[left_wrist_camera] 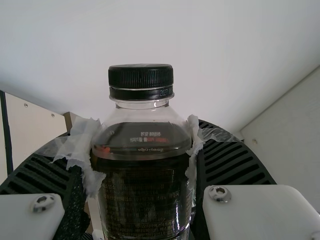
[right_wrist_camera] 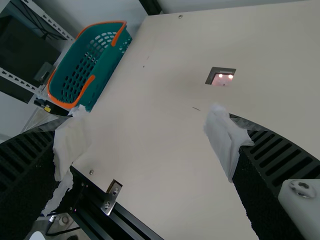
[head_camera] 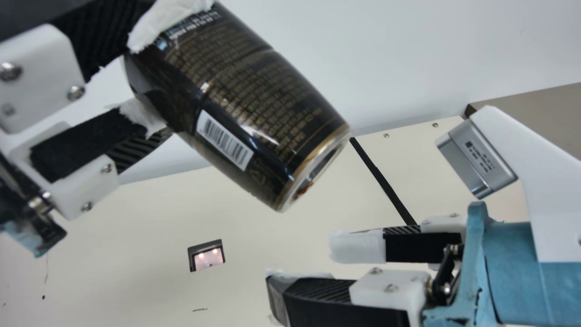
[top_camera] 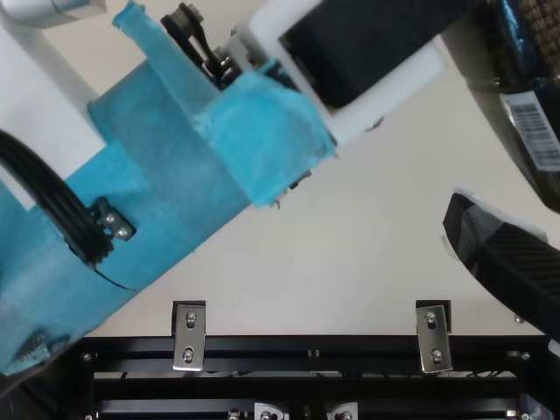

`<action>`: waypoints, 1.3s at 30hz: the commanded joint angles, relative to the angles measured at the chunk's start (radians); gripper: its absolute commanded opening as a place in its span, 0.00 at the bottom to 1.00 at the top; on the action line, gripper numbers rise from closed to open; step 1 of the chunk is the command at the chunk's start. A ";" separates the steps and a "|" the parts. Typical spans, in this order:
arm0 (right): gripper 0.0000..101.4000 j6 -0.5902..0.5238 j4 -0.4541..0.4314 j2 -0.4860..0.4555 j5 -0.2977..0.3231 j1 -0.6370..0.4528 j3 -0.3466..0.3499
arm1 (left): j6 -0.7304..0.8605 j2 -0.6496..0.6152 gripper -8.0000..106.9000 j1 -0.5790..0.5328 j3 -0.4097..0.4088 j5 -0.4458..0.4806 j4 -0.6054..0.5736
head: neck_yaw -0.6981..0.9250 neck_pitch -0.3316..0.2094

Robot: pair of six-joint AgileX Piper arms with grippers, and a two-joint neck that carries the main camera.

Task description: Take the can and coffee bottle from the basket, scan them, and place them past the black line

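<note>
Top cam's angled steeply down, left wrist's super close to the dark plastic bottle (left_wrist_camera: 142,200), other 2 share the rectangular black-framed scanner (head_camera: 209,258).

Soft, bright light; glare streaks the coffee bottle (head_camera: 245,104), the scanner window (head_camera: 209,258) glows pink

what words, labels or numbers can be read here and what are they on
None can be read with certainty:
Coffee bottle: fine print, too small and blurred
Its black cap: small print on the lower band, too small
Its barcode: no legible digits
Silver housing on the right arm: tiny marks, too blurred
</note>
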 commanded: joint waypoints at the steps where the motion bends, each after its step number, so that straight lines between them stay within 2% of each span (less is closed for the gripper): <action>1: 1.00 0.000 0.000 0.000 0.000 0.000 0.000 | 0.000 0.000 0.16 0.000 0.000 0.000 0.000 | -0.013 -0.029; 9: 1.00 0.000 0.000 0.000 0.000 0.000 0.000 | -0.006 0.001 0.16 -0.004 -0.004 0.000 0.005 | -0.013 -0.029; 15: 1.00 0.000 0.000 0.000 0.000 0.000 0.000 | -0.006 0.011 0.16 -0.047 -0.032 -0.022 -0.008 | -0.013 -0.029; 39: 1.00 0.000 0.000 0.000 0.000 0.000 0.000 | -0.015 0.015 0.16 -0.050 -0.034 -0.037 0.007 | -0.013 -0.029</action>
